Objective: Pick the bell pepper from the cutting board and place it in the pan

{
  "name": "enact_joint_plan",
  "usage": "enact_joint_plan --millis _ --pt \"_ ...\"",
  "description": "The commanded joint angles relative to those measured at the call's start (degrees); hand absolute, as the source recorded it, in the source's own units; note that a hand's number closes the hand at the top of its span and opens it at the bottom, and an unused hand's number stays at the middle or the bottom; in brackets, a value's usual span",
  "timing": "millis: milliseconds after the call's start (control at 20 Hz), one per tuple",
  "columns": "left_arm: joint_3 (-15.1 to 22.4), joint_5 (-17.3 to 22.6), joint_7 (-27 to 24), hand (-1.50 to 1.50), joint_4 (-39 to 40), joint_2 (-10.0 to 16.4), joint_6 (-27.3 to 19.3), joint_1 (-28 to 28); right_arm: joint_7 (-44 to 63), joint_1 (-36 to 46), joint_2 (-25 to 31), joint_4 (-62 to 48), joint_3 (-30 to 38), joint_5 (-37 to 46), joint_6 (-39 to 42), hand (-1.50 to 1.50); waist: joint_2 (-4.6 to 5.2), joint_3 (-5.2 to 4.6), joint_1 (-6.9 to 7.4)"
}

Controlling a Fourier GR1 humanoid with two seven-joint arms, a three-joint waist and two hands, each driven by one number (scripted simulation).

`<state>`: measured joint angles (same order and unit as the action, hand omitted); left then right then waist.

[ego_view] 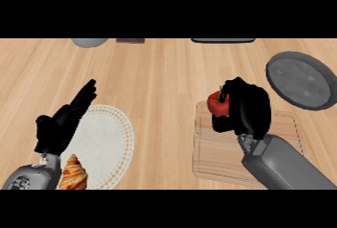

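One bell pepper | right hand fingers gripping it | left hand fingers straight | one pan

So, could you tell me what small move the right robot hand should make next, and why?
Probably lift the bell pepper just clear of the cutting board. The right robot hand is curled round it at the board's far left corner, and the pan lies off the board, farther away and to the right.

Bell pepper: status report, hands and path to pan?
Right hand curled round bell pepper, at cutting board's far corner. Left hand open, held above placemat's edge. Path to pan unobstructed.
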<state>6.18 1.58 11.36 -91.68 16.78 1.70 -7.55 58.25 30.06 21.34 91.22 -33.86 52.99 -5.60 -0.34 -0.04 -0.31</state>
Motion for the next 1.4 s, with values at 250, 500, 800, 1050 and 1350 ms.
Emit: enact_joint_plan --millis 250,500,800,1050,1350 --pt "0.47 -2.61 -2.36 0.0 0.74 -1.89 -0.2 1.24 0.79 -2.83 -2.12 3.14 9.24 6.92 -6.33 1.5 0.33 0.04 0.31" --pt "-1.02 -0.4 4.44 0.0 -2.98 -0.9 1.11 -2.71 -8.79 -4.17 -1.7 -3.22 18.35 1.62 -17.58 1.5 0.53 0.14 0.73" --pt "-0.22 -3.05 0.26 0.0 -1.53 -2.47 1.09 1.48 -24.73 -5.67 2.28 -15.02 26.86 -4.94 -21.95 1.5 0.47 0.07 0.77" --pt "-1.12 -1.87 -0.43 0.0 0.53 -2.85 2.66 -0.78 -33.4 2.8 4.86 -33.5 34.1 -7.55 -25.92 1.5 0.79 0.11 1.57" --pt "-1.32 -2.47 3.46 0.0 0.53 -3.69 2.47 -3.94 -50.0 6.71 7.28 -50.76 40.57 -12.96 -31.54 1.5 0.88 0.16 1.74"
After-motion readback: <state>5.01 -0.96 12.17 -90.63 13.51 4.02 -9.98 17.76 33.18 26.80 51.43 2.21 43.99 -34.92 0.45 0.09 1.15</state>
